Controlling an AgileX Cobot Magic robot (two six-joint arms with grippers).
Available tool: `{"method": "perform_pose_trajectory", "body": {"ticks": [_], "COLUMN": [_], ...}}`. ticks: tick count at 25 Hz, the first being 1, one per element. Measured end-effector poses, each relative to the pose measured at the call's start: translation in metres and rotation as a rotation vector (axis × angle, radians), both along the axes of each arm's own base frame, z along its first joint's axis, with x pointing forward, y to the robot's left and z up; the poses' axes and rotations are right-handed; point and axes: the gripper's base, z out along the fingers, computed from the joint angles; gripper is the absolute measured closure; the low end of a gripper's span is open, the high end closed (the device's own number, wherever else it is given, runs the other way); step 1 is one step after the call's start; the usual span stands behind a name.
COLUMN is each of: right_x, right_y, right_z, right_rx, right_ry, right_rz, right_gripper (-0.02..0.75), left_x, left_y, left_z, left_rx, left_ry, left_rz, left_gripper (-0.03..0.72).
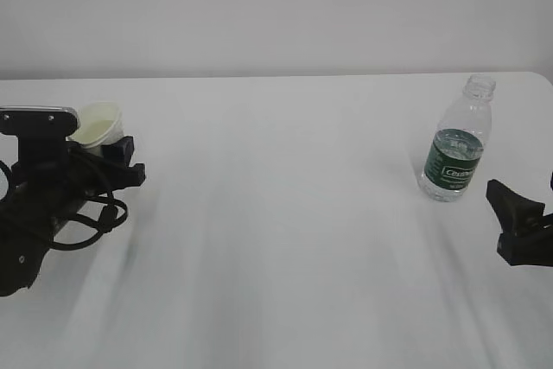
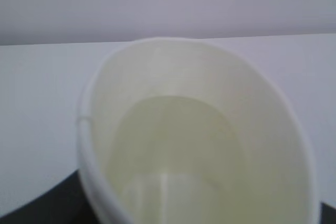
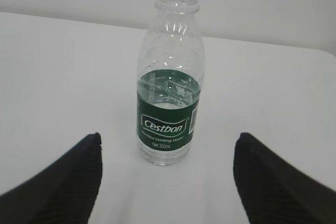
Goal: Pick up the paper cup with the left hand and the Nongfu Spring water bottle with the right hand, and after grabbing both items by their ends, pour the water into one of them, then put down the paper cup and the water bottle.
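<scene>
- Exterior view: nearest the camera, at the lower left of the frame, sits the bulky black left hand [image 1: 108, 157] with looped cables. Its dark jaws close round the small white tapered paper cup [image 1: 98, 123], whose cream inside tips toward the camera. I judge the cup gripped; whether it is lifted off the matte white table [image 1: 276, 213] cannot be told.
- At the right edge, the black right hand [image 1: 518, 222] hovers just short of the small clear ribbed plastic Cestbon water bottle [image 1: 456, 140], which stands upright and capless, apart from the fingers.
- Left wrist view: the paper cup [image 2: 199, 140] fills the frame, blurred; rolled rim, smooth waxy wall, pale round bottom. It looks dry, though the blur leaves that uncertain. Dark jaw edges show at the bottom corners beside it.
- Right wrist view: two matte black fingers [image 3: 58, 182] spread wide at the lower corners, the bottle [image 3: 169, 77] centred between and beyond them, untouched. The glossy dark green label wraps its lower half; the clear water [image 3: 168, 90] reaches roughly mid-height.
- Progress, as I judge it: cup grasp done; bottle grasp, pouring and setting both down remain.
</scene>
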Motion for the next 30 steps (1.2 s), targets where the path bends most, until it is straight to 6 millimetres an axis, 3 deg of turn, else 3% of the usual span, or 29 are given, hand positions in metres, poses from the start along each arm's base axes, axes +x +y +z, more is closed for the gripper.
{"method": "perform_pose_trajectory", "body": {"ticks": [13,30], "right_x": [0.000,0.000], "right_y": [0.000,0.000], "right_z": [0.000,0.000], "right_rx": [0.000,0.000], "right_ry": [0.000,0.000], "right_rz": [0.002,0.002], "right_gripper": [0.147,0.148], "left_x": [0.018,0.034], "left_y": [-0.011,-0.018], "left_z": [-0.028,-0.041], "left_rx": [0.028,0.025], "left_ry": [0.024,0.014], "left_rz": [-0.058,-0.062], "left_gripper": [0.270,0.270]}}
